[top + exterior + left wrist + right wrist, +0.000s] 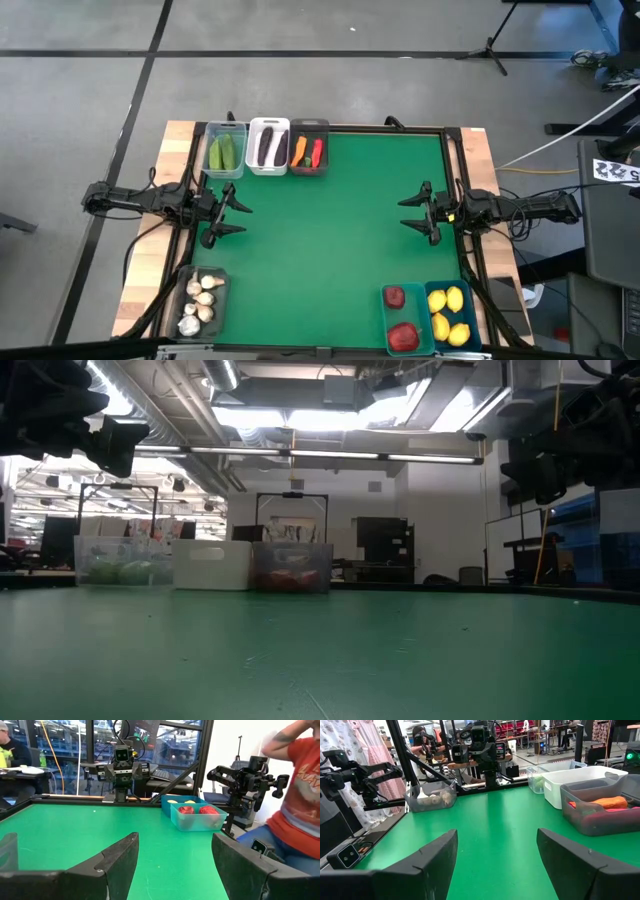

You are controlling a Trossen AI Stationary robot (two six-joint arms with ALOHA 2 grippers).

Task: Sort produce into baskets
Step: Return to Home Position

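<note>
Produce: toy-sized fruit and vegetables, every piece in view lying inside one of six baskets on the green counter [340, 240].

- Cucumbers [224, 152]: green, in the clear basket [208, 150], upper left of the high view, at the counter's top edge.
- Eggplants [268, 148]: purple, in the white basket [268, 171], just to the right of the clear one.
- Carrot [299, 150] and chili [317, 152]: orange and red, side by side in the dark grey basket [309, 125], third and rightmost in the same row.
- Garlic bulbs [200, 300]: white, several, in the dark translucent basket [203, 272], lower left corner of the frame.
- Red round fruits [404, 336]: two, in the first teal basket [385, 320], lower right of the frame.
- Lemons [441, 325]: yellow, several, in the second teal basket [470, 318], directly right of the first.
- Left gripper [245, 219]: middle left of the high view, near the counter's left edge, between the top row and the garlic basket. It points toward the centre, fingers spread wide and holding nothing.
- Right gripper [402, 212]: middle right of the frame, facing the left one across the bare mat, well apart from it. It is released and holds nothing.
- Both arms: dark shapes in the upper corners of the low view, raised above the mat.
- Person [300, 795]: in an orange-red shirt, at the right edge of the left wrist view, beyond the counter.
</note>
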